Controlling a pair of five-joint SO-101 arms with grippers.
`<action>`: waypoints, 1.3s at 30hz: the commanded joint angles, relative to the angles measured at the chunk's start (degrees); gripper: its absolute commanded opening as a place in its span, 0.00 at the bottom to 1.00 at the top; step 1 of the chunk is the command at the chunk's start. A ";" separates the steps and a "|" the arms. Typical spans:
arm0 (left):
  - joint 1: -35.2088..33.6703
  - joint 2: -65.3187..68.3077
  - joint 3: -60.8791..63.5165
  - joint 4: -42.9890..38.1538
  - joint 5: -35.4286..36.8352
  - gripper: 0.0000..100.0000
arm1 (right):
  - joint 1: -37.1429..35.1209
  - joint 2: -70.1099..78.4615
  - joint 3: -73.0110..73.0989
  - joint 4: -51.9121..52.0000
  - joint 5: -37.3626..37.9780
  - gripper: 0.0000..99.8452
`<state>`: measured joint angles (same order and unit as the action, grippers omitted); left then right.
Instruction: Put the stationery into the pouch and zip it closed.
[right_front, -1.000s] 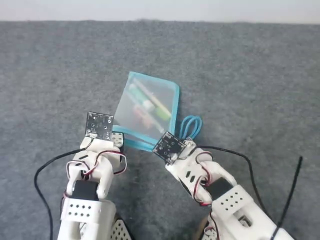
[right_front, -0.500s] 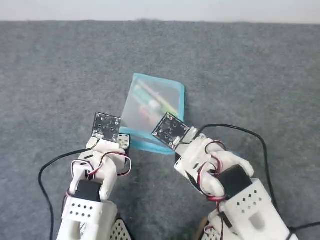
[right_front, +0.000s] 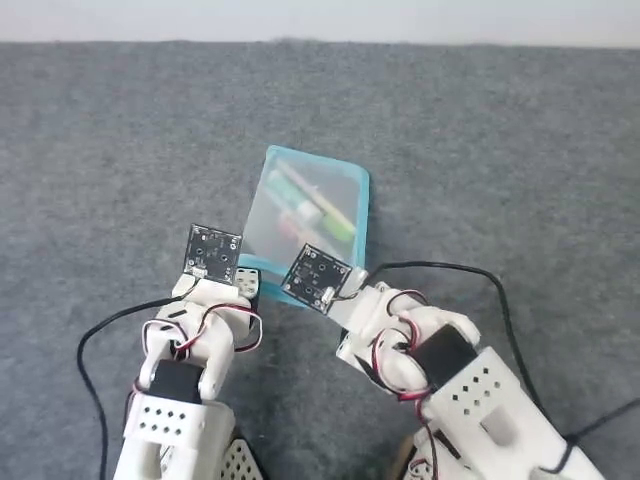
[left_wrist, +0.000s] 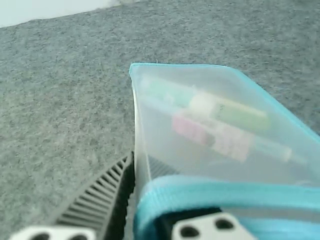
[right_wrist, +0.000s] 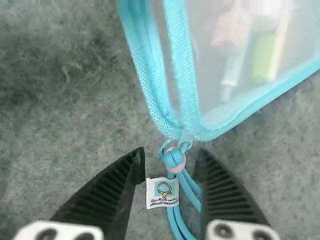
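- Teal-trimmed pouch (right_front: 312, 200) flat on grey felt table (right_front: 500, 150), just ahead of both arms; stationery (left_wrist: 215, 117) already inside, plain through the clear wall.
- Against a second ago: sits slightly further right and squarer to the arms; holds that place over the last half second.
- Left gripper (left_wrist: 142, 180) clamped on the pouch's near left corner, rim pinched between the ribbed jaws; shifts a touch right with the pouch, then keeps still.
- Right gripper (right_wrist: 170, 154) with jaws apart, gripping nothing; straddles the zip pull cord (right_wrist: 176, 222), its bead (right_wrist: 174, 157) and small tag (right_wrist: 163, 192), just off the pouch's near right corner.
- Leftward swing of the right arm (right_front: 440, 360) over the second; wrist board (right_front: 315, 278) now above the pouch's near edge, close by where the blue cord loop lay.
- Along the seen stretch of zip tape (right_wrist: 175, 85), edges together by the look of it; at the end under the left jaws, cannot tell.
- Reads as filling done, zipping at or near its end; calls for a check of the left end before any letting go.
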<state>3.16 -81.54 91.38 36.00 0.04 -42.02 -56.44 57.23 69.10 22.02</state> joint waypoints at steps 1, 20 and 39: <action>0.44 -0.53 -1.63 -2.02 0.88 0.01 | -0.13 1.54 -0.44 -2.86 -0.88 0.19; 0.44 -0.53 -1.63 -2.11 0.79 0.01 | 9.19 20.09 -4.13 -13.85 5.19 0.01; 1.67 -0.26 -1.63 -2.20 0.70 0.01 | 2.77 5.67 -9.49 -1.36 3.96 0.01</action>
<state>3.08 -81.54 91.38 36.00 0.04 -35.52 -48.26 51.69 66.90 26.95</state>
